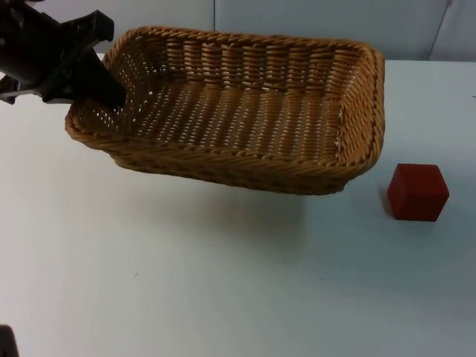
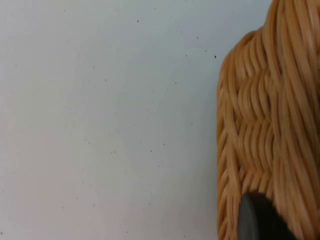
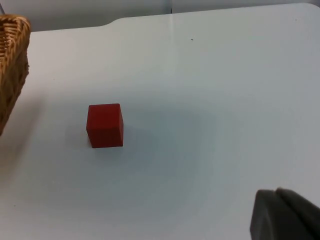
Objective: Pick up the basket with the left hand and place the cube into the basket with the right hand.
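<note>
Woven wicker basket, red cube

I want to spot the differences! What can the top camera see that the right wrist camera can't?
Top view alone: the left gripper clamped on the basket's left rim, plus the basket's whole woven inside. Right wrist view alone: a black fingertip of the right gripper, away from the cube. Both share: the red cube sitting on the white table, and at least a bit of the basket.
</note>
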### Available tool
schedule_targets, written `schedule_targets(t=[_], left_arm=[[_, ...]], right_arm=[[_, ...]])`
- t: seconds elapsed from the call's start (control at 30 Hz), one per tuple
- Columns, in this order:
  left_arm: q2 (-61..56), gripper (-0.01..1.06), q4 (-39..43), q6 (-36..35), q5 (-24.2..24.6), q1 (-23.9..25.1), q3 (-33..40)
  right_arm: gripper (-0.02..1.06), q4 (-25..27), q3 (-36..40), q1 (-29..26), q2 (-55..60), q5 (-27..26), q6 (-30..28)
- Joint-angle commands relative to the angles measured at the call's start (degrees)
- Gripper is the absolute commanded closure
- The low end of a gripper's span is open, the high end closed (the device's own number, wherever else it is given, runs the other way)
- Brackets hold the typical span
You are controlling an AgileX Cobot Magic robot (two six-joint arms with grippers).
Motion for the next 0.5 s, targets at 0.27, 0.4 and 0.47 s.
schedule_targets(t=[0.27, 0.4, 0.47], left_arm=[[-0.8, 1.05, -2.3, -0.4, 1.5, 0.0, 0.0], [-0.8, 1.05, -2.3, -0.4, 1.4, 0.0, 0.0], [-0.8, 1.05, -2.3, -0.4, 1.4, 0.0, 0.0]], right_arm=[[1.05, -5.2, -1.5, 0.2, 3.5, -5.5, 0.0], [1.05, -5.7, -4.7, 0.2, 12.2, -18.2, 0.0], [1.05, -5.7, -5.6, 0.2, 15.1, -22.3, 0.0]])
